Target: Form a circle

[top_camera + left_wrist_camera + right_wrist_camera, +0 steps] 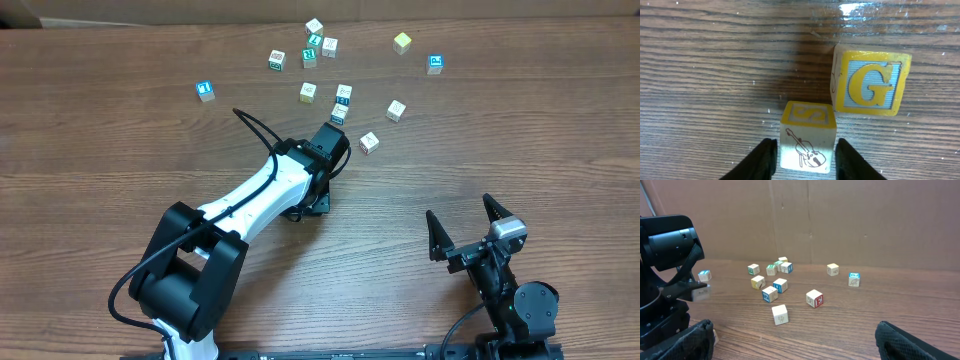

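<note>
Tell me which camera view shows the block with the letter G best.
The left wrist view: the G block is close and large, its letter readable, beside the violin block. The overhead and right wrist views show only small scattered cubes; which one is it, I cannot tell.

Left pincer (805, 152) narrow, stretched forward; right pincer (460, 210) gaping wide

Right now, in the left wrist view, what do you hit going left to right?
Dark finger → violin block → G block. Second finger skipped: it overlaps the G block's span.
</note>
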Controlling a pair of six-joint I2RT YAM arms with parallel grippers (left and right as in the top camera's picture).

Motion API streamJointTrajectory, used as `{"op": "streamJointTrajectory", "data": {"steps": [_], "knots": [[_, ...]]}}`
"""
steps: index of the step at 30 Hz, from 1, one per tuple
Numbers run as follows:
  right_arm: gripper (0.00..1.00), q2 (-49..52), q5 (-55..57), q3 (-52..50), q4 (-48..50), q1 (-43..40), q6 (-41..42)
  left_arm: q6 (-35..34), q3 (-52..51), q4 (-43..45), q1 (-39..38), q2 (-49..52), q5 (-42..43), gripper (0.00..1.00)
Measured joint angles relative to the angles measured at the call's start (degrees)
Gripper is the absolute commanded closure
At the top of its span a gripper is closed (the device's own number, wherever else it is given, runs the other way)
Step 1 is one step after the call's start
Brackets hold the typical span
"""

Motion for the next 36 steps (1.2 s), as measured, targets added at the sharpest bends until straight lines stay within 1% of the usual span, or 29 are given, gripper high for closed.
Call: {"op": "streamJointTrajectory", "data": {"steps": [7,14,33,36], "knots": [[0.0,0.0,0.0,0.0,0.02,0.0,0.02,-0.02,0.0,0.24,0.0,0.0,0.0,0.72],[0.0,0.0,0.0,0.0,0.02,0.0,0.04,-0.02,0.0,0.33,0.0,0.0,-0.04,0.74],[0.0,0.0,0.0,0.0,0.0,0.02,0.02,-0.02,0.0,0.63,-0.02,0.0,-0.31,0.72],[0.0,0.0,0.0,0.0,0.0,0.0,0.02,0.0,0.0,0.63,0.0,0.0,-0.33,0.68]]}}
